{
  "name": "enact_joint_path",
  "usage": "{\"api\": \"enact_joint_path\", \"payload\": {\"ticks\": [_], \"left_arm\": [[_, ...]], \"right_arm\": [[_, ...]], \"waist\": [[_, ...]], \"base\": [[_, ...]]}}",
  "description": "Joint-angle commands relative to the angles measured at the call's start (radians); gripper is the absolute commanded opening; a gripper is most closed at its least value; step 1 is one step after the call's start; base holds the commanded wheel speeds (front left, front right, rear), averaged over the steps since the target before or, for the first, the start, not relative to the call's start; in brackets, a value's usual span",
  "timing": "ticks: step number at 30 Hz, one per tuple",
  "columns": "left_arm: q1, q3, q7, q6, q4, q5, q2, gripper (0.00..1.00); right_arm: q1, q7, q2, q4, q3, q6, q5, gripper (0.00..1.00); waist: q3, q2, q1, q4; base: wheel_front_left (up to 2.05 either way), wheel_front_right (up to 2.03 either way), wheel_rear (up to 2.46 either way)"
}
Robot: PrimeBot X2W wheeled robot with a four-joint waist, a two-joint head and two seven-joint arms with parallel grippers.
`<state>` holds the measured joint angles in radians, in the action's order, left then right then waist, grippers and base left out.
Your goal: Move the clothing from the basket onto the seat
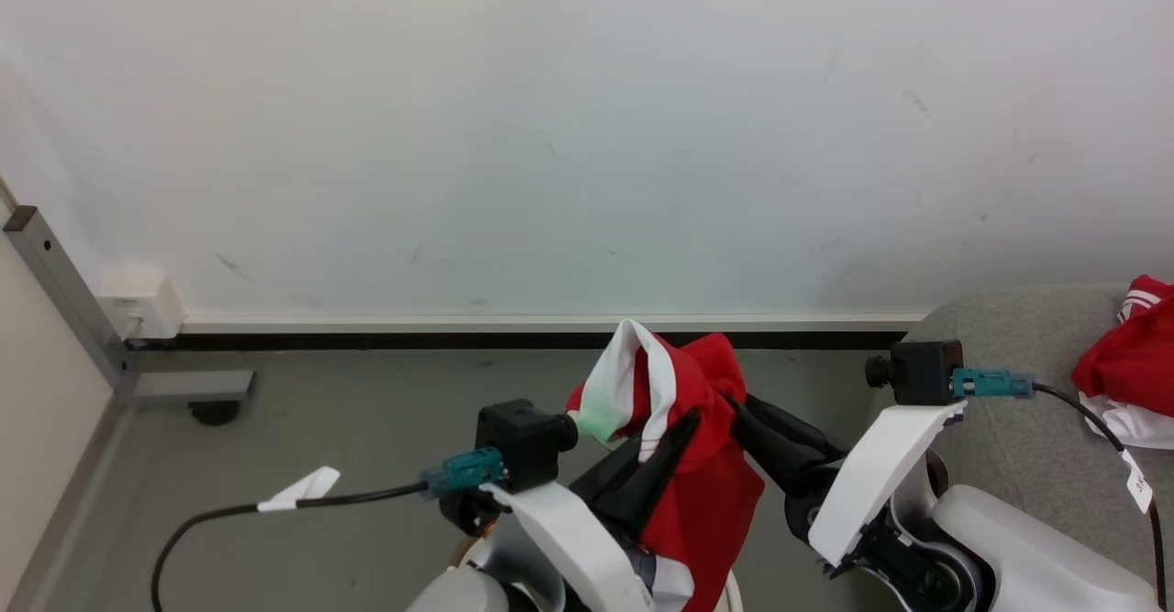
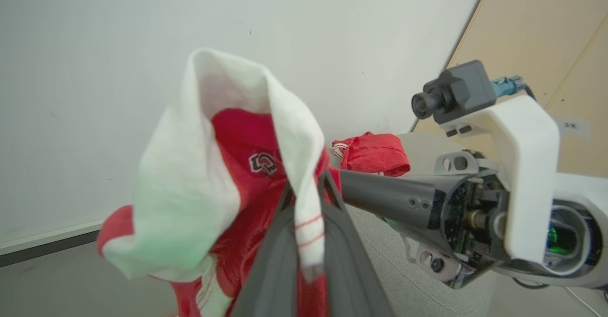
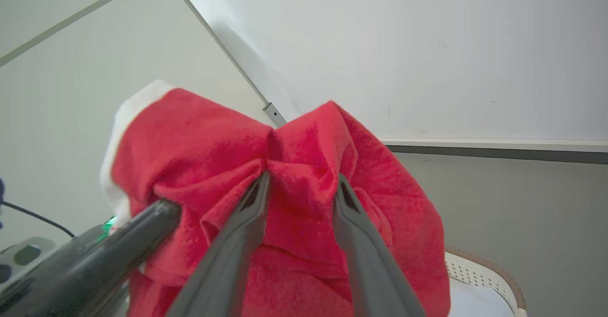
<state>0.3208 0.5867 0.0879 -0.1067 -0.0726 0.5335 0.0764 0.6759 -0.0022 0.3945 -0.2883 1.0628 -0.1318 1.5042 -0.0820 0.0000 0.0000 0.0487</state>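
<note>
A red garment [image 1: 706, 465] with a white panel hangs in the air, lifted above the basket [image 3: 479, 279], whose cream perforated rim shows at the lower right of the right wrist view. My left gripper [image 1: 683, 428] is shut on the garment's white striped edge [image 2: 306, 212]. My right gripper [image 3: 301, 181] reaches in from the right; its jaws stand apart, one on each side of a bunched red fold [image 3: 304, 203]. Another red garment [image 1: 1124, 364] lies on the grey seat [image 1: 1009, 410] at the right.
A white wall with a dark baseboard stands close ahead over grey floor. A grey metal post [image 1: 55, 272] with a foot and a white socket box [image 1: 138, 305] are at the left. A black cable with a white tag [image 1: 303, 488] trails from my left wrist.
</note>
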Motion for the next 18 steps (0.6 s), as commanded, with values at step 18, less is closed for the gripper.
{"api": "enact_joint_path", "payload": {"ticks": [18], "left_arm": [[-0.004,-0.005,-0.026,0.024,-0.033,-0.005,0.029,0.00]], "right_arm": [[0.059,-0.137,0.044,0.006,0.084,0.002,-0.060,0.00]], "waist": [[0.004,0.0000,0.0000,-0.019]], "base": [[0.00,0.00,0.00]]}}
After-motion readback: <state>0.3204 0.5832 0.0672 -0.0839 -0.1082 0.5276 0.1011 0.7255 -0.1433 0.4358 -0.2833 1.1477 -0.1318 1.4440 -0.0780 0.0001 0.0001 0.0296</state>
